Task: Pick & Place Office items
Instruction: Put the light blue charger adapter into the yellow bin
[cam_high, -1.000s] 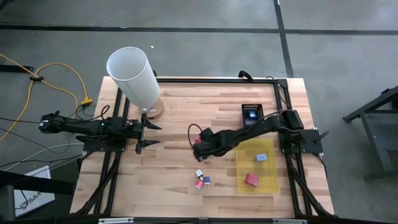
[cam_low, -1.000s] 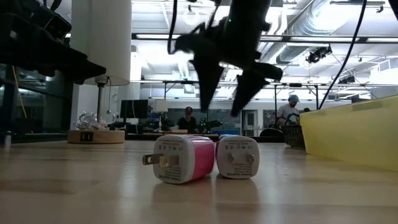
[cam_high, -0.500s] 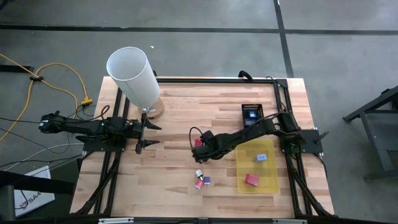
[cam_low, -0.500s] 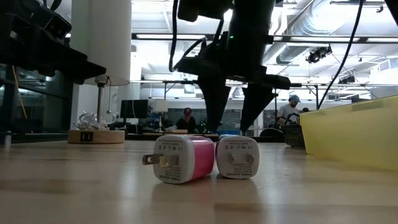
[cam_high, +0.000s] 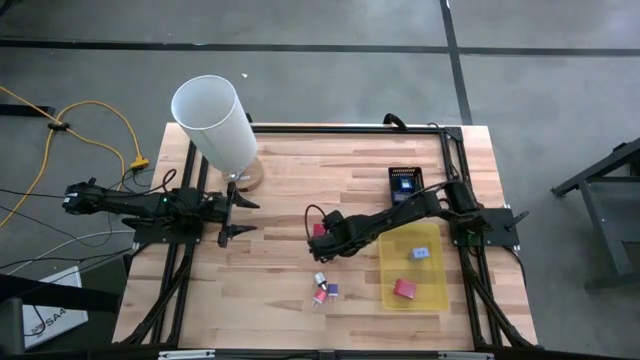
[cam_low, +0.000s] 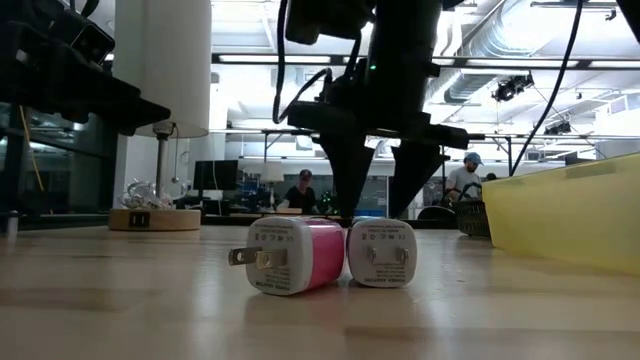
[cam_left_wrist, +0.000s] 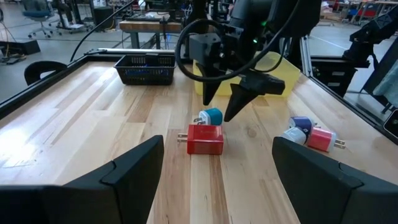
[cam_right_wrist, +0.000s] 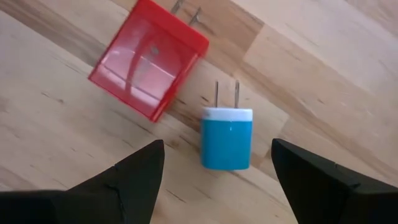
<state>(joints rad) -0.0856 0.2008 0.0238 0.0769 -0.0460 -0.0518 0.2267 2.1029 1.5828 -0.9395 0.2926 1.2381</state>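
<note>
So right gripper (cam_right_wrist: 214, 165) is parked just above the little cyan plug-in charger block (cam_right_wrist: 227, 137), fingers spread wide, nothing in them.

Landmark is the yellow translucent rectangular tray (cam_high: 432, 290): the cyan charger lies flat on the wooden table (cam_high: 280, 190) beside a red square charger block (cam_right_wrist: 149, 67), both off the tray's open side, apart from it. A pink charger (cam_low: 292, 256) touching a white one (cam_low: 382, 253) sits nearer the tray's lower end. Inside the tray: a red piece (cam_high: 404, 289) and a blue piece (cam_high: 420, 254). Left gripper (cam_high: 232, 214) hangs far from the tray, fingers open and empty.
</note>
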